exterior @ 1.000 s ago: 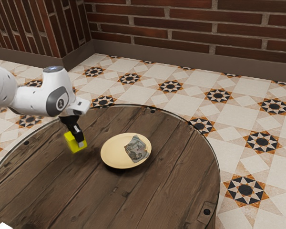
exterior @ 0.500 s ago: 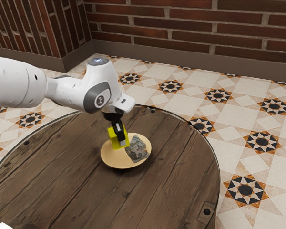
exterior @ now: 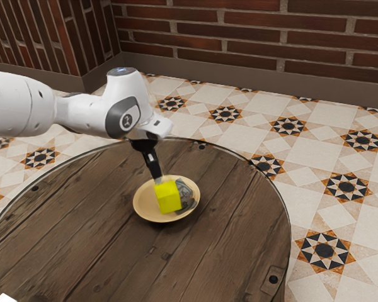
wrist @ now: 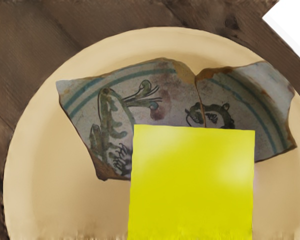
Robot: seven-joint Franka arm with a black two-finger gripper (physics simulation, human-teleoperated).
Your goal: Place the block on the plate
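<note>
Working over a round table of dark brown wooden planks [exterior: 233, 251], with a white-and-grey jointed arm [exterior: 28, 104] in from the exterior view's left. See on the boards a round cream plate [exterior: 145, 211], bearing a cracked, painted pottery shard [wrist: 85, 107]. Have a slender black gripper [exterior: 158, 180] tilted down by a bright yellow cube-shaped block [exterior: 169, 197]; cannot tell how far open, or whether gripping. Find that block within the plate's outline, possibly touching down.

Site: patio-like room, exact kind unclear | I saw brick walls [exterior: 239, 47] far, star-patterned tile floor [exterior: 315, 148], round plank table [exterior: 239, 239] near
</note>
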